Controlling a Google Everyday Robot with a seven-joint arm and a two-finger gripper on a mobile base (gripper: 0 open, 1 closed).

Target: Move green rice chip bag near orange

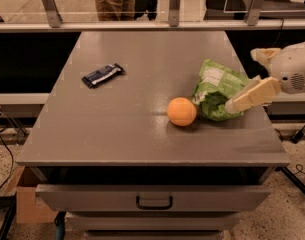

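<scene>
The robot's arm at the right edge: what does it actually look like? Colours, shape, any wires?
Only its end shows. The gripper, at the right side of the table beside the green rice chip bag, is pale cream-yellow, blocky and tapering. Behind it sits a rounded white housing with a small round patch of dark dots. No cables or lettering are visible.

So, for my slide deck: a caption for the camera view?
Gripper at the green rice chip bag, beside the orange on the table.
</scene>
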